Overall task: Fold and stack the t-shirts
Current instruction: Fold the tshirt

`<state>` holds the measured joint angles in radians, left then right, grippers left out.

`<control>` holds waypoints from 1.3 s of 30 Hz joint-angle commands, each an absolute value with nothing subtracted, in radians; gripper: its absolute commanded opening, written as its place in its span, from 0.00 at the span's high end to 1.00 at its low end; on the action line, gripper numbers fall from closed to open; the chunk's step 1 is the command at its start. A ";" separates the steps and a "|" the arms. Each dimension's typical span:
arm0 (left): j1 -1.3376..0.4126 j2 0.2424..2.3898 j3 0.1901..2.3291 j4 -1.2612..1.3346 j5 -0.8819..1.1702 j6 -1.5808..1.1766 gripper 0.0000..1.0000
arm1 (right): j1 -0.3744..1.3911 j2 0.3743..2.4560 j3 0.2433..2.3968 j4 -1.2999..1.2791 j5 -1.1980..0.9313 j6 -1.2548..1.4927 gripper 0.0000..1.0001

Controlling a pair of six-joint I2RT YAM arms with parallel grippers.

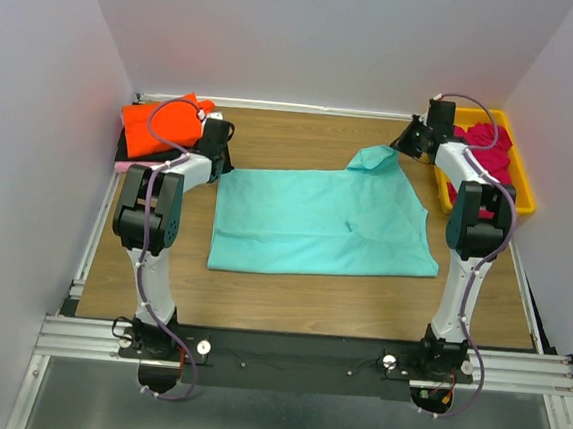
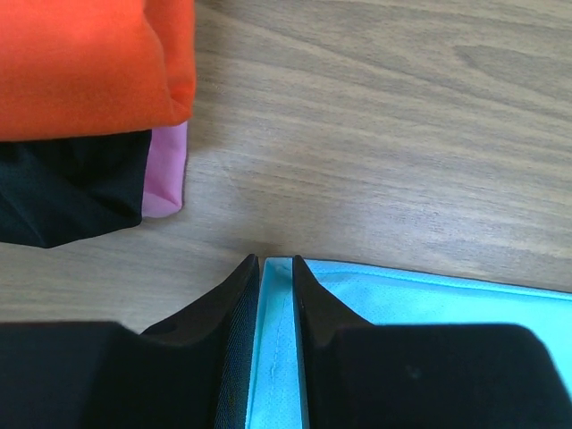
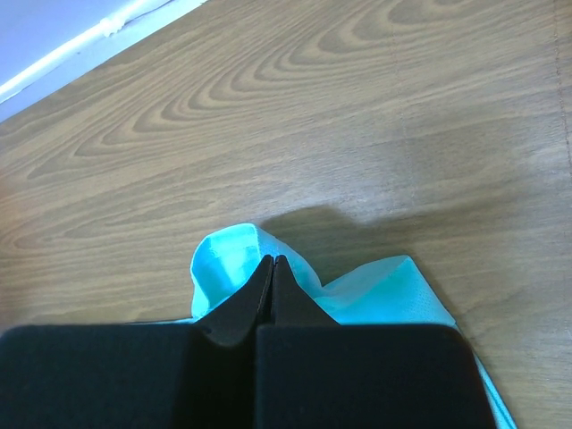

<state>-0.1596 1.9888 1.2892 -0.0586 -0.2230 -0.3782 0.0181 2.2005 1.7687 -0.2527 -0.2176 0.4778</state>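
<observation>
The turquoise t-shirt (image 1: 321, 223) lies spread flat on the middle of the wooden table. My left gripper (image 1: 218, 154) is at its far left corner. In the left wrist view the gripper (image 2: 275, 261) has its jaws nearly together with the shirt's hemmed corner (image 2: 273, 349) between them. My right gripper (image 1: 410, 140) is at the far right sleeve (image 1: 372, 160), which is bunched and raised. In the right wrist view the gripper (image 3: 273, 259) has its jaws tip to tip, and turquoise cloth (image 3: 219, 264) curls around them.
A stack of folded shirts sits at the far left: orange-red (image 1: 164, 122) on top, then black (image 2: 67, 192) and pale pink (image 2: 165, 174). A yellow tray (image 1: 518, 190) at the far right holds a magenta shirt (image 1: 485, 152). White walls enclose the table.
</observation>
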 commanded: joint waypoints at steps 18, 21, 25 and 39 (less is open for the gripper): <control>-0.153 2.042 1.341 -0.081 -0.173 -0.364 0.74 | 0.014 2.151 1.727 -0.224 -0.242 0.463 0.99; -0.153 2.043 1.342 -0.083 -0.169 -0.356 0.81 | 0.014 2.143 1.718 -0.222 -0.244 0.462 0.99; -0.153 2.042 1.339 -0.083 -0.164 -0.350 1.00 | 0.014 2.125 1.706 -0.221 -0.253 0.462 0.99; -0.153 1.881 1.175 0.078 -0.110 -0.374 1.00 | 0.014 1.816 1.353 -0.140 -0.226 0.469 0.99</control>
